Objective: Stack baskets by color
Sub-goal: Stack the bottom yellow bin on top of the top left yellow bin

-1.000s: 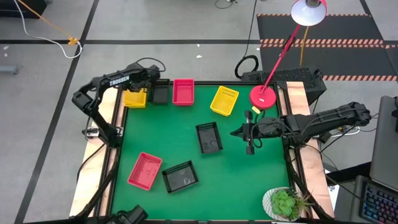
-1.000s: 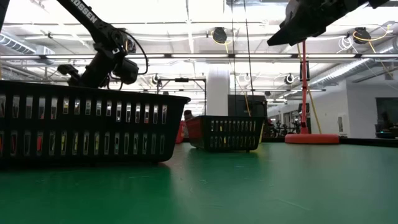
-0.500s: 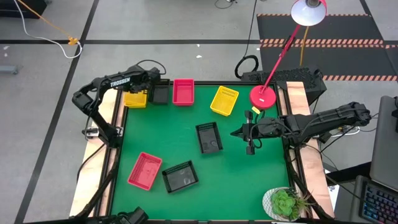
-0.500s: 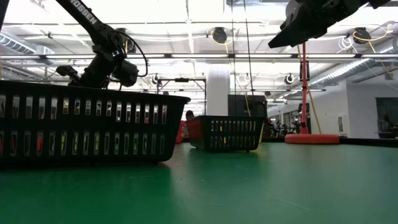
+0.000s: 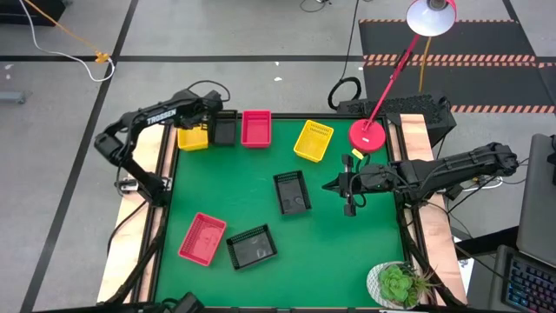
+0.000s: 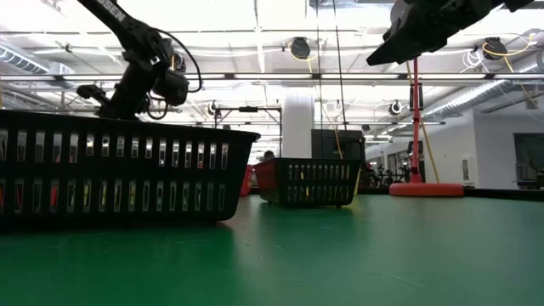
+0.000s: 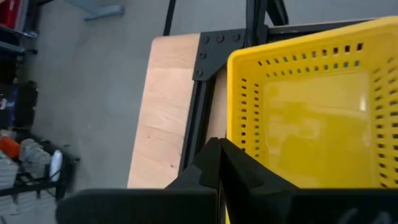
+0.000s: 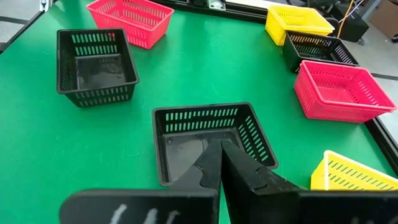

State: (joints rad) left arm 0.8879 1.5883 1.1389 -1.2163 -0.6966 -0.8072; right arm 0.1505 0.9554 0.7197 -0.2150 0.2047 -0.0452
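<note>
A yellow basket (image 5: 193, 137) stands at the table's far left corner, and my left gripper (image 7: 219, 163) comes down on its left wall, shut. Beside it in a row along the far edge sit a black basket (image 5: 224, 130) and a pink-red basket (image 5: 255, 127). A second yellow basket (image 5: 314, 140) lies farther right, a black one (image 5: 293, 191) mid-table, and a pink-red one (image 5: 201, 238) and a black one (image 5: 252, 246) near the front left. My right gripper (image 5: 334, 185) hovers shut, right of the middle black basket, touching nothing. My left gripper is shut over the rim of the yellow basket's left wall (image 7: 233, 124), close to a corner, slanting down from above. The fingers lie across the wall, apparently one inside and one outside, but they hide the contact itself. Whether the basket is off the table does not show.
A round red lamp base (image 5: 367, 136) stands at the far right, its stem leaning over the edge. A potted plant (image 5: 398, 283) sits at the near right corner. Bare green mat (image 5: 347, 252) lies open at the near right. Wooden side rails (image 7: 168, 112) border the table.
The yellow basket under my left gripper has shifted slightly toward the black basket beside it. In the low view my left arm's wrist stands a little higher than before.
</note>
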